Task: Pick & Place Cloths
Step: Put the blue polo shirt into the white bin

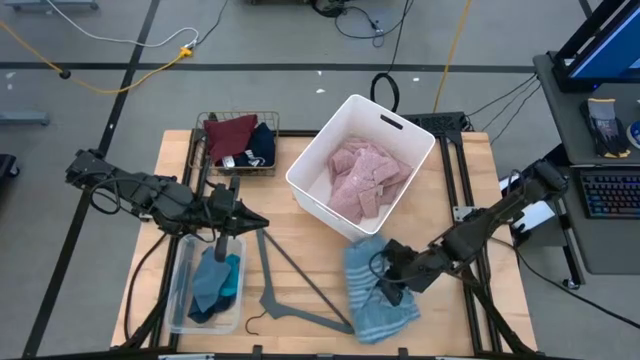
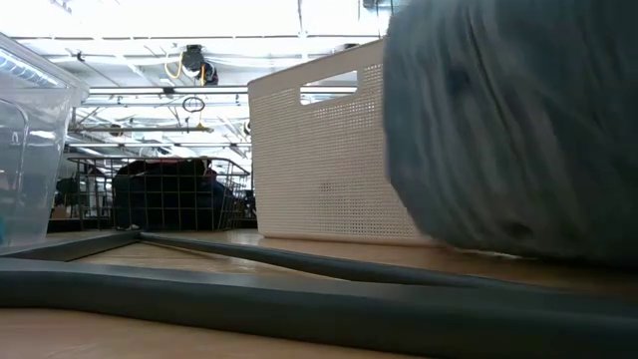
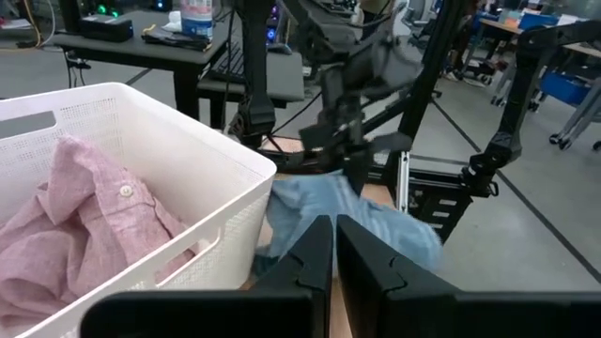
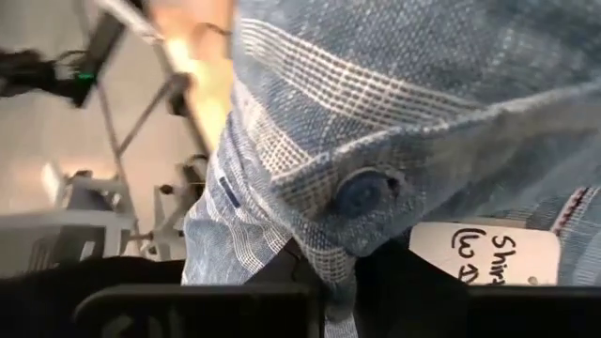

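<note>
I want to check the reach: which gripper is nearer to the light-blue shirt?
Right. The right gripper is on the light-blue shirt, its fingers gripping the fabric. The left gripper is across the table, above the clear bin.

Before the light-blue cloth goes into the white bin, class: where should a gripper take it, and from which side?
Grip the light-blue cloth where the right gripper holds it, coming in at a tilt from the right. It is bunched and being lifted off the table, so raised folds there offer purchase, where the right gripper sits.
</note>
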